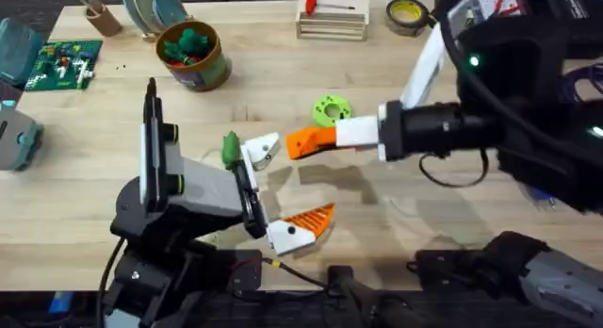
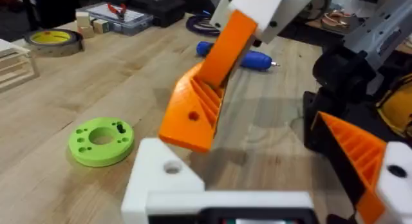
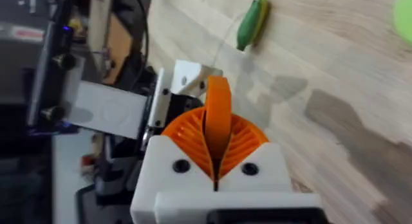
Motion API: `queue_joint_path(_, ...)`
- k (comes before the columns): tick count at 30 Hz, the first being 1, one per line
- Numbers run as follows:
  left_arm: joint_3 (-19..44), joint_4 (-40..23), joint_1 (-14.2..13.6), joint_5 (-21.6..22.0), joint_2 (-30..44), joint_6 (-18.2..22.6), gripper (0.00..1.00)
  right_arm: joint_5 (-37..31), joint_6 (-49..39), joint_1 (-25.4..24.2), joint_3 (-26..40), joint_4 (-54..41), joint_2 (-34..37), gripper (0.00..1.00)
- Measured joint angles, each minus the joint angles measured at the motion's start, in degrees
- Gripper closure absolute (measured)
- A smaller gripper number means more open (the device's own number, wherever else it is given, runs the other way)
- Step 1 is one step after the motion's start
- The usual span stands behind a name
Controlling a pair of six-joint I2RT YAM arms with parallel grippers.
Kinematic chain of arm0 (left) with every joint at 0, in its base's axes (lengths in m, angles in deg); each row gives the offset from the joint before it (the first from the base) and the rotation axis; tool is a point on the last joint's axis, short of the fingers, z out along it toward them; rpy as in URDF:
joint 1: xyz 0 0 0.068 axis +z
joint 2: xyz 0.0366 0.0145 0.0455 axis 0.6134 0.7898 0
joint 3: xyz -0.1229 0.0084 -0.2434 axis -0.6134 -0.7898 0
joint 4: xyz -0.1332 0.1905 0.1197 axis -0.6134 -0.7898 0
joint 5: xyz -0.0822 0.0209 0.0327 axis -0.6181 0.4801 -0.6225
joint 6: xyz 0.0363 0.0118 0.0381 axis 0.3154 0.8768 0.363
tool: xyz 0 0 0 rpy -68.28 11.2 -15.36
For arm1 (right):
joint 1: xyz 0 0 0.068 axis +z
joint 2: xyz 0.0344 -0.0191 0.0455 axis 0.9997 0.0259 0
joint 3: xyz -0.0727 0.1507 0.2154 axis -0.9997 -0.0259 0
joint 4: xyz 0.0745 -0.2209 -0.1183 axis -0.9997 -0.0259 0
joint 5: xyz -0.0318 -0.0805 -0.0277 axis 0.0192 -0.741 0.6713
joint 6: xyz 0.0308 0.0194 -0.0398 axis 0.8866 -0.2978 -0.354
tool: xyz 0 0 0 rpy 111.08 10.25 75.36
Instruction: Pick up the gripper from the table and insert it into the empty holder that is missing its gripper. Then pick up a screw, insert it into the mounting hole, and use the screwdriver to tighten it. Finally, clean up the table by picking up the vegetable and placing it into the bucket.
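At table centre, your right gripper (image 1: 300, 142) pinches the orange fingertip (image 2: 196, 108), poised at three o'clock of the holder (image 1: 261, 150). Insertion step under way; alignment onto the bare base appears next.

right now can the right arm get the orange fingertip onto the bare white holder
Probably yes. The right gripper is shut on the orange fingertip, which hangs just over the bare white holder on the left gripper, with nothing between them; it looks tilted, so it may need aligning.
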Motion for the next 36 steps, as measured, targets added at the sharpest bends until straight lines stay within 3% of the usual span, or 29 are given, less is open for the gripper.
queue_joint_path(6, 0.0, 0.14, 0.0, 0.98, 0.01, 1.84, 0.008, 14.41, 0.75, -4.16, -0.02, 6.78, 7.21, 0.995)
queue_joint_path(14, 0.0, 0.14, 0.0, 1.12, -0.01, 3.34, 0.008, 25.21, 1.96, -4.26, -0.02, 12.33, 14.74, 0.995)
queue_joint_path(19, 0.0, 0.18, 0.0, 1.51, 0.01, 3.51, 0.008, 27.78, 3.3, -4.29, -0.02, 16.7, 16.33, 0.994)
queue_joint_path(36, 0.0, 0.18, 0.0, 1.6, 0.02, 3.67, 0.008, 29.99, 3.86, -5.4, -0.02, 17.81, 21.59, 0.995)
